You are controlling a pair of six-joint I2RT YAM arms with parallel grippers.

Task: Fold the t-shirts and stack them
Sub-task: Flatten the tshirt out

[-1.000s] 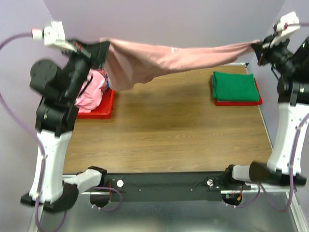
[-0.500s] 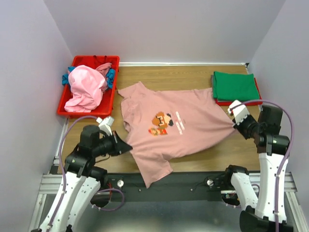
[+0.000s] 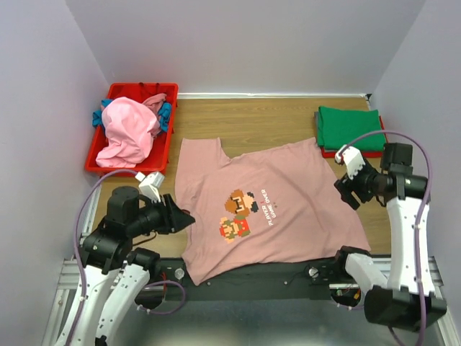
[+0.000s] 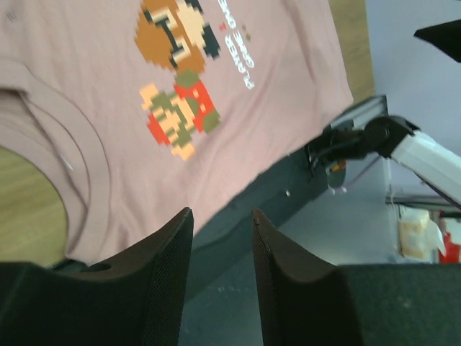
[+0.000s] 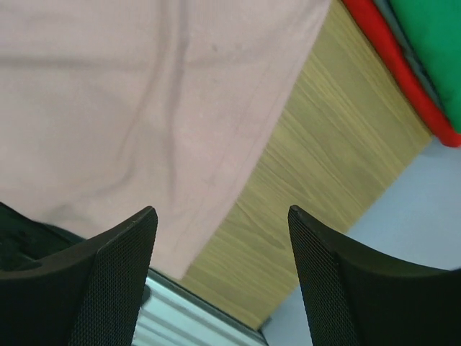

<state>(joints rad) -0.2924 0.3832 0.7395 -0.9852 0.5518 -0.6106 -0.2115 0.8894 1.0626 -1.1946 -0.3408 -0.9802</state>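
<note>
Dusty-pink cloth is spread print-up across the middle of the top view: the dusty-pink t-shirt [image 3: 288, 216] lies flat on the table [image 3: 252, 119], but it is turned at a slant. Its lower edge is draped over the black rail [image 3: 281, 275] at the bottom centre of the frame. The left gripper [image 4: 220, 216] is held at the shirt's lower-left edge, with its jaws only narrowly parted and nothing between them. The right gripper [image 5: 223, 213] is held over the shirt's right edge with its jaws wide and likewise empty.

Several failures can be foreseen. The overhanging edge could be dragged further off the table if the cloth is pulled toward the bottom of the frame. A fold made along the present slant would probably come out crooked, and the soft creases seen in the right wrist view would be pressed in. A narrow left opening could pinch only one layer, or miss the ribbed band nearby (the collar, apparently). At the upper right, the green t-shirt [image 3: 351, 128] is folded on a red tray [image 3: 356, 152], just beside the pink shirt's corner, so it could be knocked by a careless sweep. The brighter pink t-shirt [image 3: 130, 130] waits in the red bin [image 3: 97, 164] at the upper left.
</note>
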